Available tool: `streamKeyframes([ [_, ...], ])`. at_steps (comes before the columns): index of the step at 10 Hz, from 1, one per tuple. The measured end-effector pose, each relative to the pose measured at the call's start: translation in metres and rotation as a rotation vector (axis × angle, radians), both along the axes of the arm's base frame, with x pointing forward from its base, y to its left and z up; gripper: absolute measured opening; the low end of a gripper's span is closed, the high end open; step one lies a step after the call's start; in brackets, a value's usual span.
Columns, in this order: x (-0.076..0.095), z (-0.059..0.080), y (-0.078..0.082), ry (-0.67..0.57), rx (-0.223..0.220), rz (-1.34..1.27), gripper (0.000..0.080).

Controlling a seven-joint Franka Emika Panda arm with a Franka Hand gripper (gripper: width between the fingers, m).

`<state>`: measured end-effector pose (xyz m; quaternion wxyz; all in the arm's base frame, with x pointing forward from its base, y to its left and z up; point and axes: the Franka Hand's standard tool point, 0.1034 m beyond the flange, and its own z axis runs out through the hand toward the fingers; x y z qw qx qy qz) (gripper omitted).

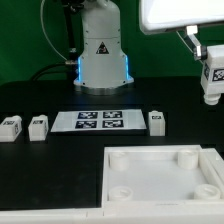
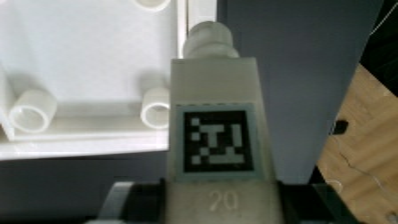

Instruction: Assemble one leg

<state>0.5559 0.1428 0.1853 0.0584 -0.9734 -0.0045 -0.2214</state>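
My gripper [image 1: 211, 72] hangs high at the exterior view's right, shut on a white leg [image 1: 211, 80] with a marker tag on its face. In the wrist view that leg [image 2: 217, 120] fills the middle, tag number 20, with a dark finger [image 2: 153, 202] pressed to each side. Three more legs lie on the black table: two at the exterior view's left [image 1: 11, 127] [image 1: 38, 125] and one right of the marker board [image 1: 156, 121]. The large white square tray [image 1: 165, 177] with corner sockets lies in front, below and left of the held leg.
The marker board [image 1: 100, 120] lies flat at the table's middle. The arm's base [image 1: 103, 55] with blue light stands behind it. A white part of my arm [image 1: 185, 12] hangs at the upper right. Tray sockets [image 2: 32, 108] show in the wrist view.
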Motion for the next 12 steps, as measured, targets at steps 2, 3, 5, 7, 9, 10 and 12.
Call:
streamKeyframes([
  [2, 0.037, 0.015, -0.010, -0.084, -0.032, 0.067, 0.0292],
  [3, 0.045, 0.022, -0.002, -0.132, -0.020, 0.078, 0.0292],
  [5, 0.042, 0.018, -0.002, -0.124, -0.017, 0.077, 0.0292],
  [7, 0.043, 0.016, -0.005, -0.125, -0.023, 0.084, 0.0292],
  [9, 0.059, -0.005, -0.026, -0.151, -0.054, 0.103, 0.0292],
  [10, 0.065, -0.016, -0.028, -0.155, -0.061, 0.109, 0.0292],
  [12, 0.069, -0.018, -0.029, -0.156, -0.062, 0.109, 0.0292],
])
